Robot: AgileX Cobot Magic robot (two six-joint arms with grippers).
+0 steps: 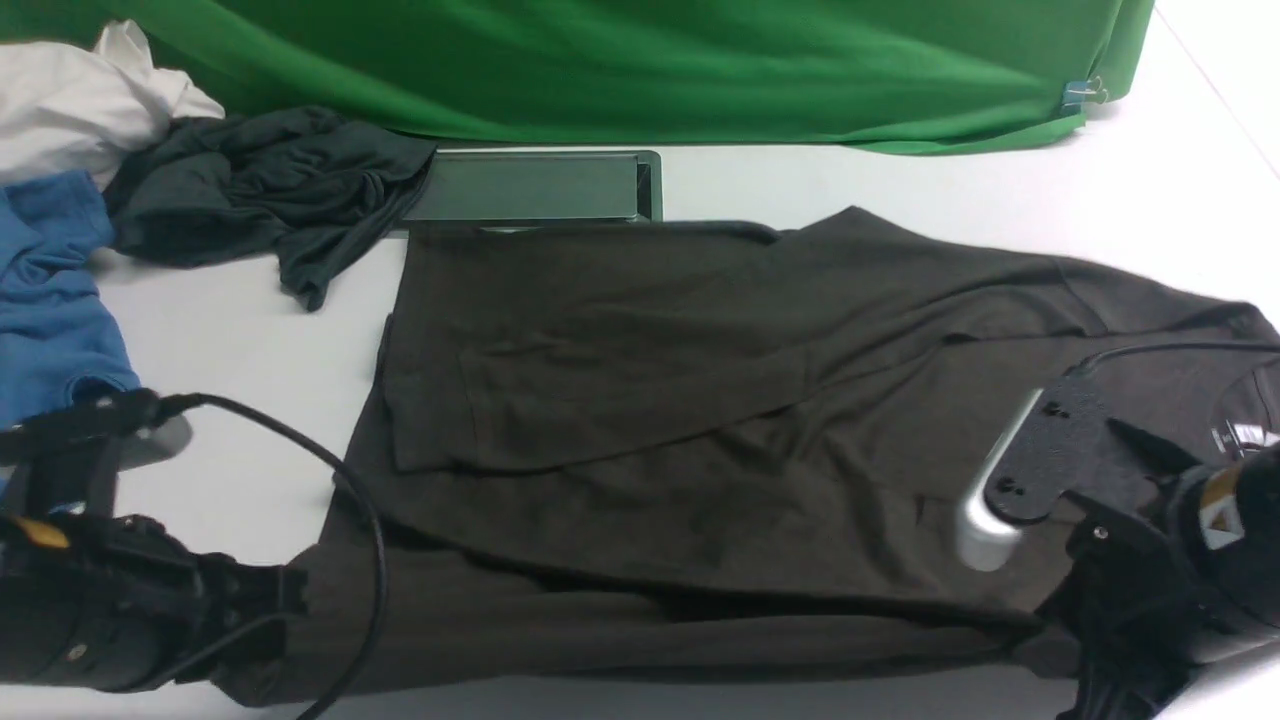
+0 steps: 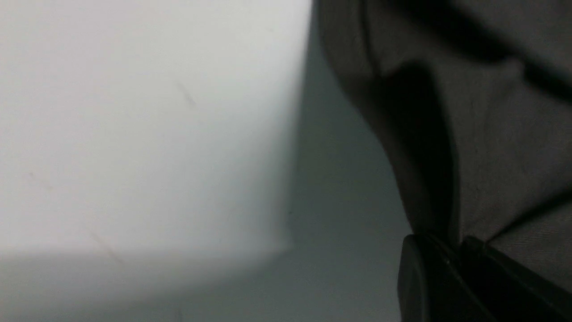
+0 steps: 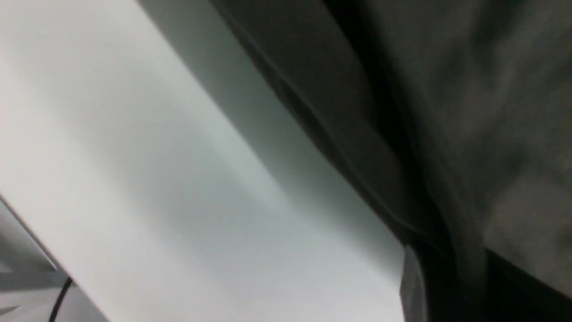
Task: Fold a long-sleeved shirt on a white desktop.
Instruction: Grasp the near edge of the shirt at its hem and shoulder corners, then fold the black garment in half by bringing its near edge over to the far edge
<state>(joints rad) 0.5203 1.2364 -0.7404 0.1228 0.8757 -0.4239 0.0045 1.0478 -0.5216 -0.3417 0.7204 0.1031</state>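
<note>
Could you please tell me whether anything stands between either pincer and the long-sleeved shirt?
Nothing visible does: the left pincer and the right pincer each pinch the near edge of the long-sleeved shirt directly, with only bare white desktop beside them.

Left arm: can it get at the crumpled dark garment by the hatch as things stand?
Probably not yet: the left gripper is shut on a near corner of the long-sleeved shirt, so it would drag that along. Otherwise only bare white desktop lies between it and the dark garment.

Left arm (image 1: 90, 620), right arm (image 1: 1160, 600) low; both jaws clamped on long-sleeved shirt (image 1: 650, 420).
</note>
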